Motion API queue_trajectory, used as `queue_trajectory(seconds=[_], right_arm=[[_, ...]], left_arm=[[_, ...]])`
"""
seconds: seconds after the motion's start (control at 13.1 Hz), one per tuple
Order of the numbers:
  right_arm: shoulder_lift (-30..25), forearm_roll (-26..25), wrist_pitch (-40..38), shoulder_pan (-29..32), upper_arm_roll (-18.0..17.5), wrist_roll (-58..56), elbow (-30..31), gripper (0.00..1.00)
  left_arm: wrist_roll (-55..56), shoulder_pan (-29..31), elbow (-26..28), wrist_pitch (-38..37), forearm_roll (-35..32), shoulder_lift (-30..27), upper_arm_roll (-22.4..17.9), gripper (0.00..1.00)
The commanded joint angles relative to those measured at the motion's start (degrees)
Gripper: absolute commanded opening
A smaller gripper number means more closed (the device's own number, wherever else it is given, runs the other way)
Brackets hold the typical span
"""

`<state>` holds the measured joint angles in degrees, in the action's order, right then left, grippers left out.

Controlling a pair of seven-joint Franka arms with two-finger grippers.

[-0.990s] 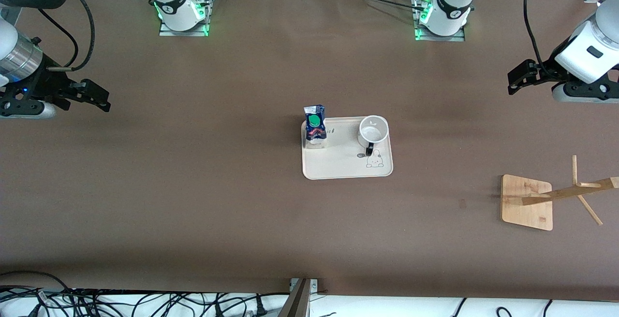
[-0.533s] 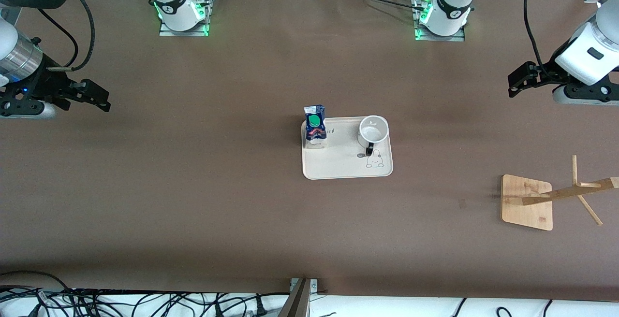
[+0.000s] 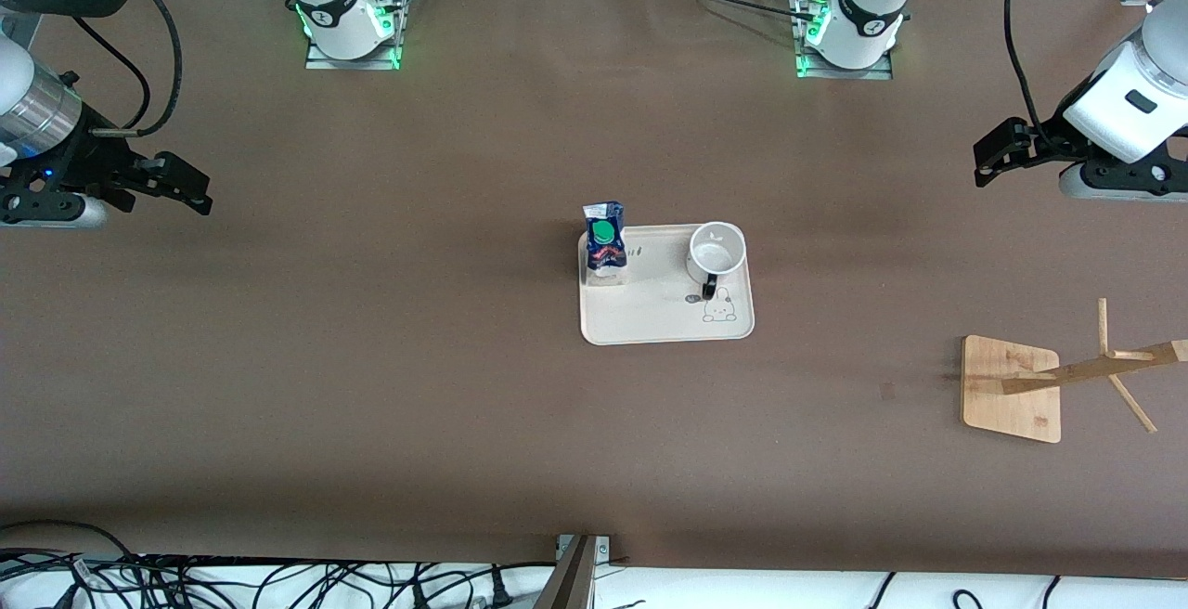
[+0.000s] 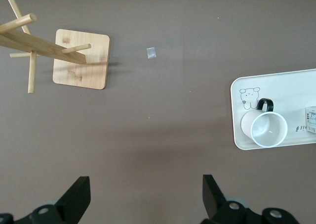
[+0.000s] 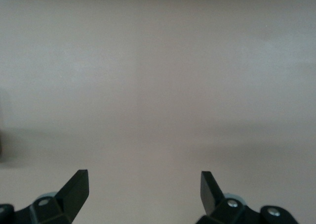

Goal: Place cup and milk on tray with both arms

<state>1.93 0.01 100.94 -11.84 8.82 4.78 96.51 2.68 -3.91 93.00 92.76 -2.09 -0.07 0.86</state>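
Note:
The cream tray [image 3: 650, 312] lies at the table's middle. The white cup [image 3: 716, 252] stands upright on its corner toward the left arm's end, with the black handle toward the front camera. The blue and white milk [image 3: 604, 242] with a green cap stands on the corner toward the right arm's end. The left wrist view shows the tray [image 4: 291, 88], the cup [image 4: 269, 130] and an edge of the milk [image 4: 311, 120]. My left gripper [image 3: 986, 159] [image 4: 145, 184] is open and empty over the table's left-arm end. My right gripper [image 3: 190, 187] [image 5: 143, 179] is open and empty over the right-arm end.
A wooden stand with pegs [image 3: 1012, 388] stands toward the left arm's end, nearer the front camera than the tray; it also shows in the left wrist view [image 4: 81, 58]. A small pale scrap [image 4: 151, 53] lies beside it. Cables run along the front edge.
The left arm has hardly moved. The right arm, cup, milk and tray have not moved.

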Motion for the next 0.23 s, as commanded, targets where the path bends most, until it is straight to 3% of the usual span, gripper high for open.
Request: queue_trajectory(seconds=[0.0, 0.15], right_arm=[[0.27, -0.36, -0.57, 0.42, -0.29, 0.67, -0.97, 1.00], [0.27, -0.36, -0.57, 0.42, -0.21, 0.67, -0.97, 1.00]], left_arm=[[-1.01, -0.40, -1.95, -0.74, -1.07, 0.95, -0.16, 1.00], [-1.01, -0.48, -1.95, -0.83, -1.07, 0.86, -0.16, 1.00]])
